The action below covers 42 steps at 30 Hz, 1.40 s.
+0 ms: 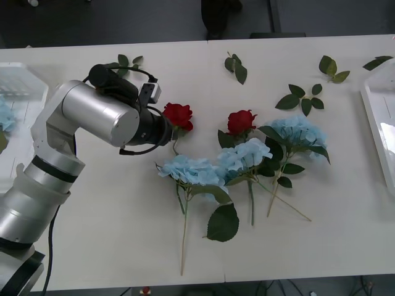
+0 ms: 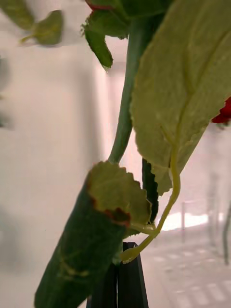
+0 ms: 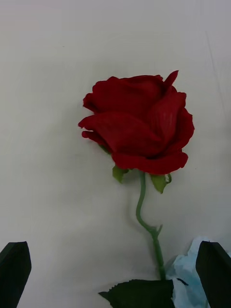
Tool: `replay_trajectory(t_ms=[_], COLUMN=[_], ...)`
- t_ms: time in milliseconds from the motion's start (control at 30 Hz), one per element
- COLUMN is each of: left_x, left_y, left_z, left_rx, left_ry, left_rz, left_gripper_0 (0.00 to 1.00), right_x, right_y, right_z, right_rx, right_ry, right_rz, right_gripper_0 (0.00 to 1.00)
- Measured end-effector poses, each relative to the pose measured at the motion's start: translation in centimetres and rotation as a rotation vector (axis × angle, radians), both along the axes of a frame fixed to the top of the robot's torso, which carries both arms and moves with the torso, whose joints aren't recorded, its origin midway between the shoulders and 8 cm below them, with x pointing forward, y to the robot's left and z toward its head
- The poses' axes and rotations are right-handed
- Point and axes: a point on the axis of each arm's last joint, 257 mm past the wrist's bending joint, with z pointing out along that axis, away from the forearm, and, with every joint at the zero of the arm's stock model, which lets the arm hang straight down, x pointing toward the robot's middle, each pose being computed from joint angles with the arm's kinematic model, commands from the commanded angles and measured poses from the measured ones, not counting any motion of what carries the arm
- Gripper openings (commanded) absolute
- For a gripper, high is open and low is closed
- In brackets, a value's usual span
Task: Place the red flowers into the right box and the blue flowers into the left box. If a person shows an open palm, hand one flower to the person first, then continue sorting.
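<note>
Red rose [image 3: 137,127] lies between the left gripper's [image 3: 115,274] spread fingers [image 3: 14,267].

Two red roses [image 1: 178,115] — three blue hydrangeas [image 1: 192,169].

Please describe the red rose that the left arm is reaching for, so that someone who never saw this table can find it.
Start at the big silver left arm over the table's left half. Its open end effector hovers above a red rose lying just off the arm's tip. A second red rose lies farther right against the blue flowers; this one lies nearest the arm.
</note>
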Motion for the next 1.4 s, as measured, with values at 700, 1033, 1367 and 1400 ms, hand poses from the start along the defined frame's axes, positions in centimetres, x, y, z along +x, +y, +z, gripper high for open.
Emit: replay_trajectory(t_ms=[700, 1033, 1367, 1400], left_x=[1.6, 1.6, 2.0, 2.1], left_y=[-2.1, -2.4, -1.9, -1.9], left_z=[-6.1, -6.0, -6.1, -6.1], left_rx=[0.079, 0.082, 0.119, 0.121], left_ry=[0.024, 0.021, 0.002, 0.000], left_rz=[-0.029, -0.031, -0.028, -0.028], left_gripper_0=[1.00, 0.84, 0.73, 0.73], right_x=[-0.1, 0.5, -0.2, -0.2], right_y=[-12.2, -12.0, -13.9, -13.9], right_z=[-6.6, -8.3, -8.8, -8.9], right_rx=[-0.292, -0.394, -0.432, -0.434], right_ry=[0.000, 0.021, 0.027, 0.030], right_rz=[-0.151, -0.086, -0.106, -0.104], right_gripper_0=[0.00, 0.00, 0.39, 0.48])
